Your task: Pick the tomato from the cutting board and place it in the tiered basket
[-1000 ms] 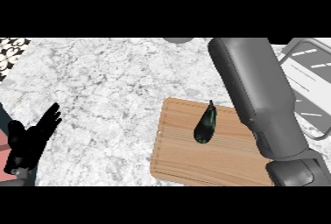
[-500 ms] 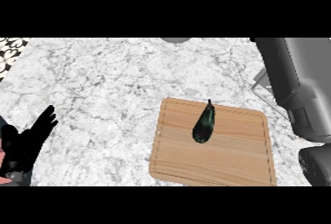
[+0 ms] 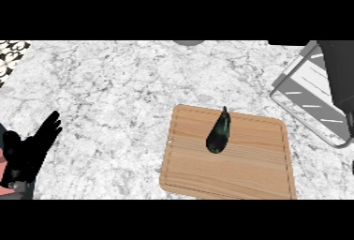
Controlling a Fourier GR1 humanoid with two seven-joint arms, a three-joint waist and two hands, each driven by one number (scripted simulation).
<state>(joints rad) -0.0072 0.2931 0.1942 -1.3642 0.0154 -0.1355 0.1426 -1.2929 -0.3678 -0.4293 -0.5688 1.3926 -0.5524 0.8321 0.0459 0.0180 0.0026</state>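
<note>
Left hand [image 3: 27, 152]: resting, fingers straight and spread.
Right hand: not visible; only forearm [image 3: 340, 70] shows.
Board item: dark eggplant [image 3: 219, 132], far right of the fingers; probably smooth, light, slippery; grasp mid-body.
Tiered basket [image 3: 304, 98]: beyond.

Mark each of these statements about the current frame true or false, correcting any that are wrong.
1. A dark, elongated vegetable lies on the cutting board. True.
2. A red tomato sits on the board. False: only the dark vegetable is there.
3. The left hand is open at the view's left edge, fingers up. True.
4. The left hand touches the board. False: bare counter lies between them.
5. The tiered basket stands right of the board. True.
</note>
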